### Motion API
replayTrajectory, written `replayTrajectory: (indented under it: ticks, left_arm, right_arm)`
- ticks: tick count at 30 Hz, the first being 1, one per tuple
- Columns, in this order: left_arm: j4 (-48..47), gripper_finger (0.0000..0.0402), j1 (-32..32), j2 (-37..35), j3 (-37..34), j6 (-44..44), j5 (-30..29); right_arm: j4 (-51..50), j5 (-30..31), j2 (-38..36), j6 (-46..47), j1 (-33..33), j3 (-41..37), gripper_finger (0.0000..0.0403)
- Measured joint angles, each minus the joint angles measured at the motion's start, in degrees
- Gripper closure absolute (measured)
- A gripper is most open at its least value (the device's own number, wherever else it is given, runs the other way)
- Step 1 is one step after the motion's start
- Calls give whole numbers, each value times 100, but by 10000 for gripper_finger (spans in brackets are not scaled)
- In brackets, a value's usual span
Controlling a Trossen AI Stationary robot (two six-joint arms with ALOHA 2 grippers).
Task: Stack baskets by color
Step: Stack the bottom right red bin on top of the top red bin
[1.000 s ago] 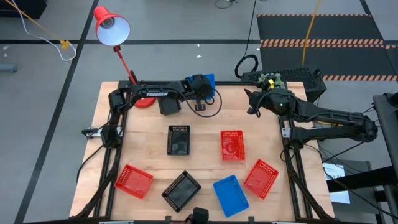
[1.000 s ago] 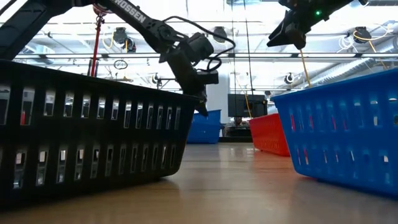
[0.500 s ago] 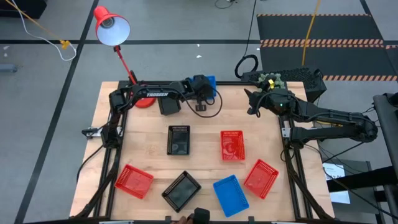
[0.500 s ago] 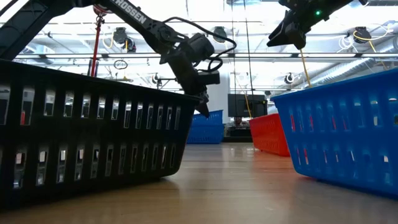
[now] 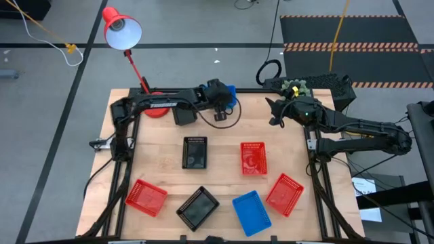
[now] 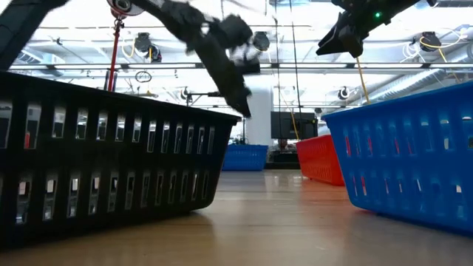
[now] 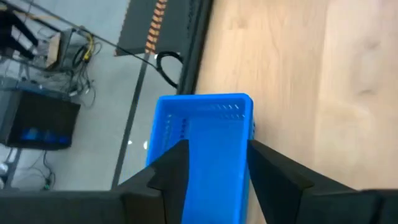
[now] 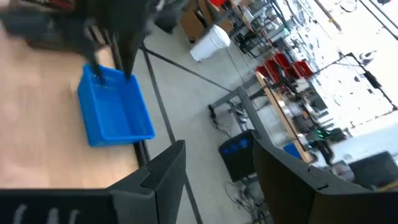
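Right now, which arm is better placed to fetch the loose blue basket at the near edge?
Probably right. The loose blue basket lies on the right arm's side, and the right gripper hangs open and empty. The left gripper is at the far edge, over the blue stack.

Left end effector (image 7: 211,171) spread fingers, lifted off far-edge blue basket (image 7: 202,155); basket now free.

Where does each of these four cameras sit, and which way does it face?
High view: overhead, straight down on the table, both arms showing.
Low view: tabletop level, across a black basket; arms above.
Left wrist view: over the left gripper, down on the blue basket.
Right wrist view: past the right gripper, toward that same blue basket, shared by both.
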Motion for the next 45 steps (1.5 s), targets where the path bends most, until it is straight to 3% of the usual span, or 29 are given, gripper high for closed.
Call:
replayTrajectory:
  ticks: [8,15,22,36,40,45]
  left_arm:
    - [-1476,285,-304,-1427,-251,-1351,153]
    - [-467,325,-946,-2789,-1711,-1321,53]
    - [-303,345,-1299,-3749,-2119,-1385,-130]
    - [-630,346,-2209,-3933,-2173,-1653,-135]
    - [-622,346,-2396,-3933,-2173,-1746,-134]
    - [-567,346,-2502,-3933,-2173,-1751,-133]
  right_arm:
    - [46,-860,41,559,9,0,223]
    - [-241,-839,109,1090,566,1,223]
    - [-853,-860,392,2347,1757,603,222]
    - [-4885,-819,2488,5095,4668,3557,222]
    - [-5879,-939,2869,5805,5369,3966,223]
    - [-6336,-1462,3023,6633,6026,3976,222]
